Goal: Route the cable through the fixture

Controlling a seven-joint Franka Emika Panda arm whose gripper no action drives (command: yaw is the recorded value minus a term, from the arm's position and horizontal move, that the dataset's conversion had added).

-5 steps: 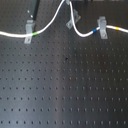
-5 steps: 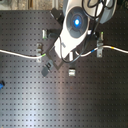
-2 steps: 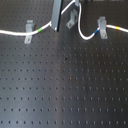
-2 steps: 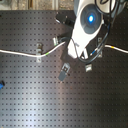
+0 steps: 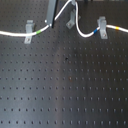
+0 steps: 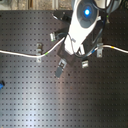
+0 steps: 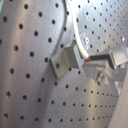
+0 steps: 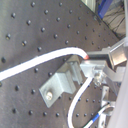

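A black perforated table (image 5: 65, 90) with a regular grid of small holes fills both exterior views. In the first exterior view three small grey metal clips stand in a row along its far part: one (image 5: 29, 31) towards the first exterior view's left, one (image 5: 71, 20) in the middle just beside the arm's dark body, and one (image 5: 102, 27) towards the first exterior view's right.

The cable (image 5: 15, 34), thin and white, comes in from the first exterior view's left edge, passes the left clip, where it carries a green band, rises to the gripper (image 5: 50, 22), then loops down and along to the right clip, with a blue band just before it and a yellow band past it.

In the second exterior view the white arm, with a glowing blue light, hangs over the table's far part; the gripper (image 6: 71, 61) sits below it, dark fingers (image 6: 60, 66) pointing down.

In the second wrist view the cable (image 8: 45, 59) lies over a clip (image 8: 62, 82) close to the fingertips. Whether the jaws grip it, or how wide they stand, I cannot tell.
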